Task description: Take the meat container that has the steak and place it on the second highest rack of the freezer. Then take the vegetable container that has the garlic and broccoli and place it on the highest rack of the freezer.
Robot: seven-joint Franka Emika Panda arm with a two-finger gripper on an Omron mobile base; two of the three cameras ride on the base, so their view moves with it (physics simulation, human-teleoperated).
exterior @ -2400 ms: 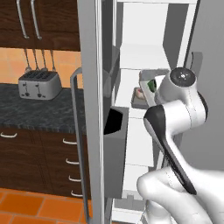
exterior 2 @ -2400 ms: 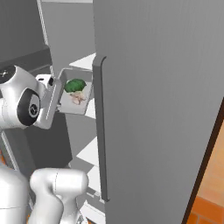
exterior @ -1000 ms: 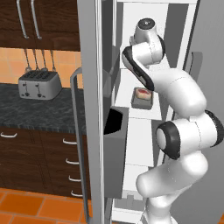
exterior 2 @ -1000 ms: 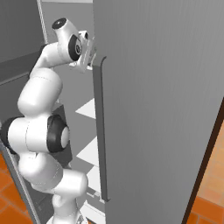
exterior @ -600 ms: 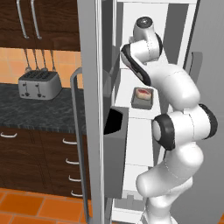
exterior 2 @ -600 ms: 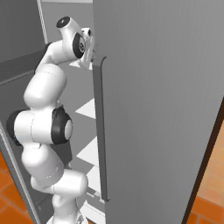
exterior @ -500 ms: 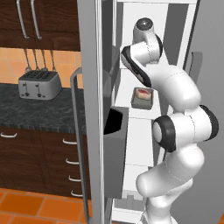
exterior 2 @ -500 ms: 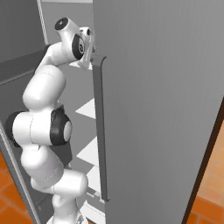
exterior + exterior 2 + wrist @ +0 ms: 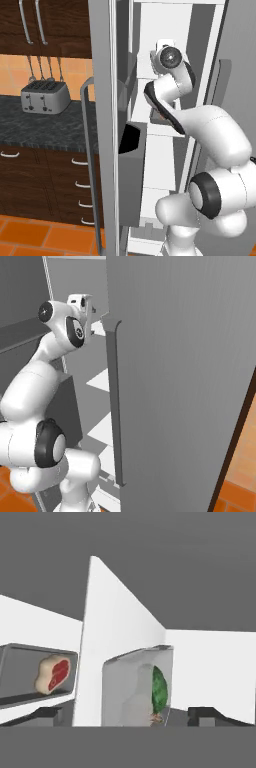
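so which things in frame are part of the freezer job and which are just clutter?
Job:
- freezer
- steak in its container
- broccoli in the vegetable container
- gripper, jaws open, backed off from that container

Clutter:
- toaster
- dark counter
- drawers

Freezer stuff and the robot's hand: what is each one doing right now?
freezer: door open.
gripper: open, holding nothing.
vegetable container: beyond the open fingers, on a shelf.
broccoli: inside the vegetable container.
steak: in its container on the neighbouring shelf.
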